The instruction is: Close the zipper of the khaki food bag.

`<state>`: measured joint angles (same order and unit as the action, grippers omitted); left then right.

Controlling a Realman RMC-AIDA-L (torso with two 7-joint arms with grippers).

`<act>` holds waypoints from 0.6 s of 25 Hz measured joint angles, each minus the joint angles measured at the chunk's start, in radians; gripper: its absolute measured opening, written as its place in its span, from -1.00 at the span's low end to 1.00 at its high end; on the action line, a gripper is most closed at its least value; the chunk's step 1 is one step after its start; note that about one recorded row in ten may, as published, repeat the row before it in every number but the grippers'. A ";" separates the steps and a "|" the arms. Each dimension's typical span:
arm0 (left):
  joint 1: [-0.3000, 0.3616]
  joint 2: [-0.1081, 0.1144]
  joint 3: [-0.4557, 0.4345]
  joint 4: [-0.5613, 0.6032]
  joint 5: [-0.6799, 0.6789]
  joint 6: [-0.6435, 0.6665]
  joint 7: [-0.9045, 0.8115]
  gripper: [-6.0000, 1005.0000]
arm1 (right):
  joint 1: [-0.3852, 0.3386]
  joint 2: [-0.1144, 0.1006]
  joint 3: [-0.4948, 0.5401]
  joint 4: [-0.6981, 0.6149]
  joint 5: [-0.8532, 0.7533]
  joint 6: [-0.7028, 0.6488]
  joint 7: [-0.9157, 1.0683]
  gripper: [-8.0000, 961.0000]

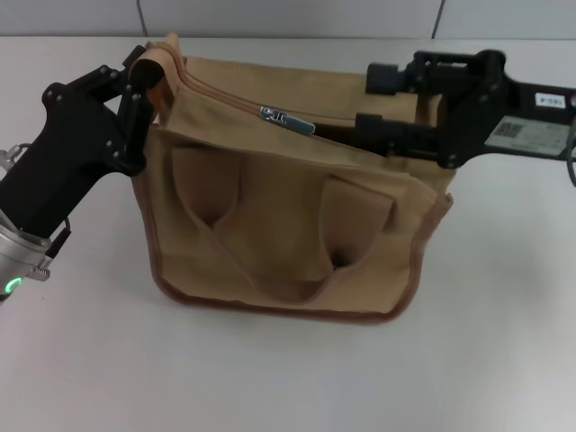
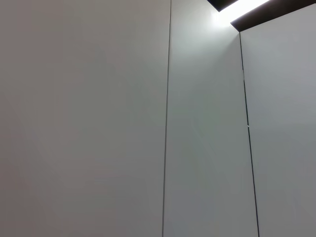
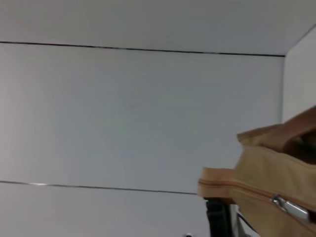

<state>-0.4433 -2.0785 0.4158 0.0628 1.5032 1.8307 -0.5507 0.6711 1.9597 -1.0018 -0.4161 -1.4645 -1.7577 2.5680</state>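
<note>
The khaki food bag (image 1: 288, 225) stands on the white table, its front pocket and handles facing me. Its zipper (image 1: 234, 101) runs along the top, and the silver slider (image 1: 286, 119) sits about midway, with the line parted to its right. My left gripper (image 1: 137, 94) is at the bag's left top corner, shut on the fabric end there. My right gripper (image 1: 367, 101) reaches in from the right, open, its two fingers straddling the bag's top edge to the right of the slider. In the right wrist view the bag (image 3: 266, 192) and slider (image 3: 291, 208) appear. The left wrist view shows only wall panels.
White table (image 1: 288, 378) surrounds the bag, with bare surface in front and to both sides. A pale panelled wall (image 1: 288, 16) runs behind the table.
</note>
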 joint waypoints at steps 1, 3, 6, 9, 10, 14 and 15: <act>0.000 0.000 0.004 0.000 0.000 0.000 0.000 -0.95 | 0.002 0.001 0.000 0.000 -0.017 0.004 0.005 0.18; 0.000 0.000 0.005 0.000 0.000 0.001 0.000 -0.95 | 0.002 0.001 0.002 0.000 -0.025 0.004 0.005 0.18; -0.002 0.000 0.006 0.000 0.000 0.001 0.000 -0.95 | -0.002 0.001 0.005 -0.004 -0.028 0.004 0.006 0.18; -0.002 0.000 0.006 0.000 0.000 0.001 0.000 -0.95 | -0.004 -0.001 0.005 -0.005 -0.031 0.008 0.005 0.18; -0.002 0.000 0.006 0.000 0.000 0.001 0.000 -0.95 | -0.005 -0.002 0.004 -0.005 -0.032 0.012 0.003 0.18; -0.004 -0.001 0.006 0.000 0.000 0.000 0.000 -0.95 | -0.006 -0.005 0.001 -0.005 -0.033 0.025 -0.001 0.18; -0.004 -0.001 0.006 0.000 0.000 0.000 0.000 -0.95 | -0.006 -0.006 0.001 -0.005 -0.034 0.028 -0.002 0.18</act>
<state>-0.4478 -2.0795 0.4219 0.0628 1.5032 1.8308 -0.5506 0.6655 1.9540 -1.0005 -0.4216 -1.4987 -1.7295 2.5662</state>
